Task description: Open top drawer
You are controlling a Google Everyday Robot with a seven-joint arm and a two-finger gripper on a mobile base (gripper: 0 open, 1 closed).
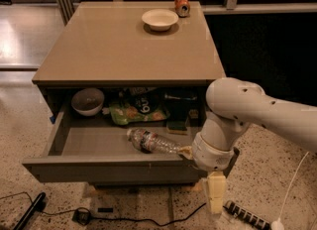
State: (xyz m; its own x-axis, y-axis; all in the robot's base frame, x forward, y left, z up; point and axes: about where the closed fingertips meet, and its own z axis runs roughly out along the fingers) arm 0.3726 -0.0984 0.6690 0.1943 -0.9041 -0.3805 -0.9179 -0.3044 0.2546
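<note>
The top drawer [106,170] of the brown cabinet stands pulled far out, with its grey-brown front facing me at the bottom. Inside lie a clear water bottle [150,142], a grey bowl [88,100], a green snack bag [135,111] and a sponge [177,126]. My white arm reaches in from the right. My gripper [214,190] is at the drawer's front right corner, hanging down past the front panel's right end.
A white bowl [159,19] and a red can [182,4] stand at the back of the cabinet top [124,50]. Cables, a black rod [28,212] and a power strip [246,214] lie on the speckled floor in front of the cabinet.
</note>
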